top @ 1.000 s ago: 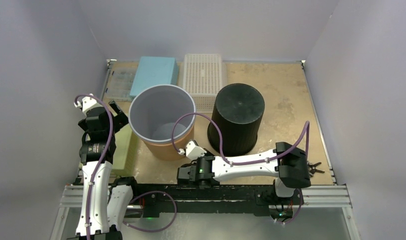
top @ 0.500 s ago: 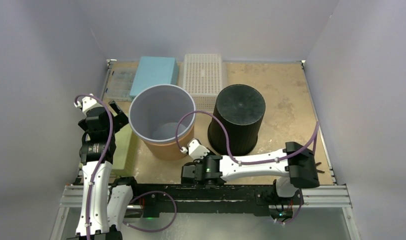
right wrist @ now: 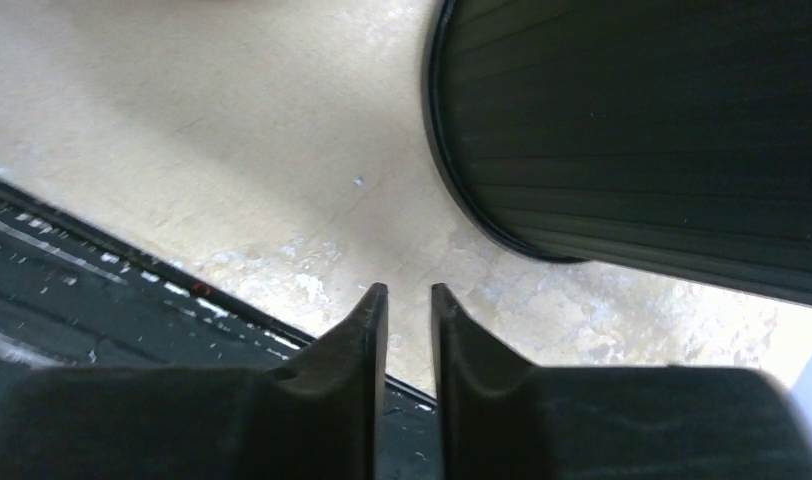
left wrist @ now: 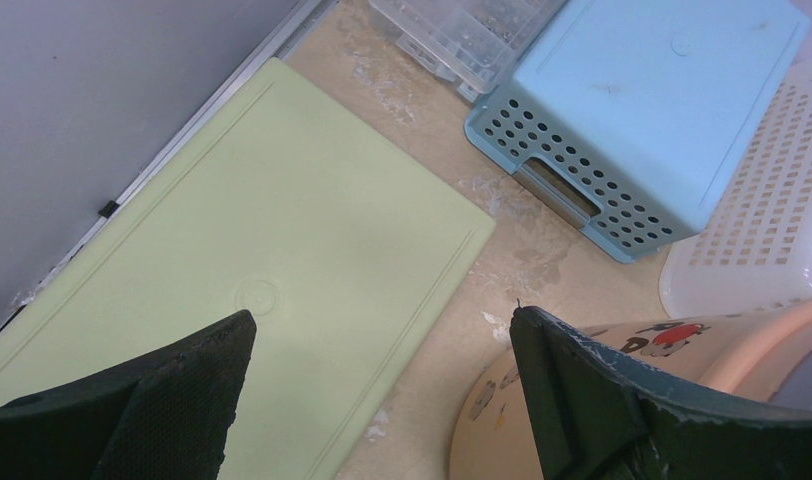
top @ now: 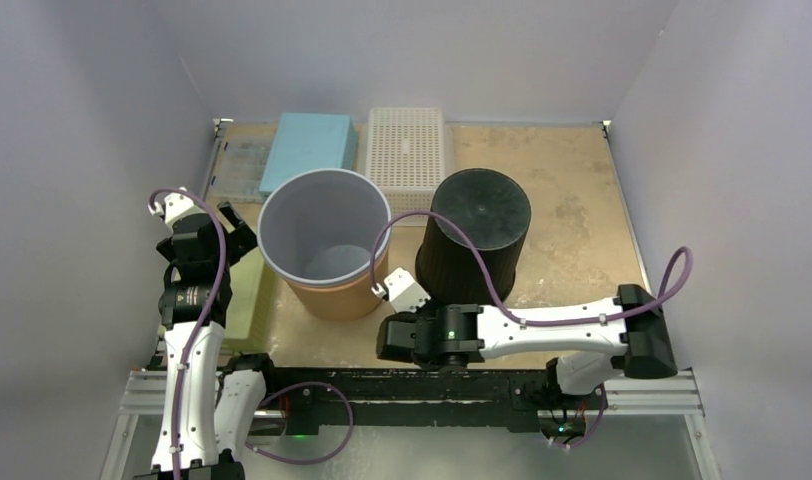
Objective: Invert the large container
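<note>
The large container (top: 325,240) is a tan bucket with a grey inside. It stands upright with its mouth up, left of centre. Its tan wall shows in the left wrist view (left wrist: 482,425). My left gripper (top: 229,226) is open and empty, just left of the bucket; in the left wrist view (left wrist: 377,340) its right finger is next to the bucket's wall. My right gripper (top: 432,318) hangs low at the middle of the near edge, with its fingers hidden from above. In the right wrist view (right wrist: 410,290) its jaws are nearly together with nothing between them.
A black ribbed bin (top: 474,248) stands bottom up right of the bucket, and shows in the right wrist view (right wrist: 642,130). A green board (left wrist: 252,260) lies at the left. A blue basket (top: 307,148), a white basket (top: 410,150) and a clear box (top: 237,165) sit at the back.
My right gripper has moved slightly up and to the side, and its fingers no longer show from above. The left arm and the bucket have not moved.
</note>
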Tool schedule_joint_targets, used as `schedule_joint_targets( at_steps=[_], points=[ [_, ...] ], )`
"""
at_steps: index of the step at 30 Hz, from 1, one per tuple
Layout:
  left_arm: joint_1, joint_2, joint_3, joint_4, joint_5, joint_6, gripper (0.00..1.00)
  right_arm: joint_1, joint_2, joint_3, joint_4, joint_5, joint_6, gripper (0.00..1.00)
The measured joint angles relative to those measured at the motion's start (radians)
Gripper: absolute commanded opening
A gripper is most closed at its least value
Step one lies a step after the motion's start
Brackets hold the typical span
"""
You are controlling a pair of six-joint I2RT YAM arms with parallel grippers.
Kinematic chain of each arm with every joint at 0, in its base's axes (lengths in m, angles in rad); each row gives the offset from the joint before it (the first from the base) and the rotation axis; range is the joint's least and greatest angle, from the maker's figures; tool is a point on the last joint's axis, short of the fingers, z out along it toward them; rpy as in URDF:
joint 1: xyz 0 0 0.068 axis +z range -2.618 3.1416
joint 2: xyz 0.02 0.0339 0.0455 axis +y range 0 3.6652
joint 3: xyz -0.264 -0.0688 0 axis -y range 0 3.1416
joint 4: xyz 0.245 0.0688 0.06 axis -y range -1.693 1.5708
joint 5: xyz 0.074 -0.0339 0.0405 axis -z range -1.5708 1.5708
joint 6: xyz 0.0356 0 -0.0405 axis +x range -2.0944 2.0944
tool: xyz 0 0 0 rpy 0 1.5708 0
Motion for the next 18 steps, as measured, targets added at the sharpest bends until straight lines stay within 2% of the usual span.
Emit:
schedule_joint_targets(
  at_steps=[3,4,5,6,13,18],
  points=[
    [0.0,0.002,0.0,0.0,0.0,0.0,0.98,0.0,-0.075,-0.023,0.059,-0.042,-0.028,0.56],
    [0.0,0.002,0.0,0.0,0.0,0.0,0.99,0.0,-0.108,-0.031,0.083,-0.057,-0.039,0.67],
    [0.0,0.002,0.0,0.0,0.0,0.0,0.98,0.0,-0.143,-0.035,0.104,-0.072,-0.049,0.91],
    [0.0,0.003,0.0,0.0,0.0,0.0,0.98,0.0,-0.177,-0.036,0.128,-0.089,-0.06,0.98],
    [0.0,0.008,0.0,0.0,0.0,0.0,0.98,0.0,-0.354,-0.036,0.272,-0.218,-0.134,0.99],
    [0.0,0.008,0.0,0.0,0.0,0.0,0.98,0.0,-0.379,0.033,0.318,-0.325,-0.146,0.99]
  ],
)
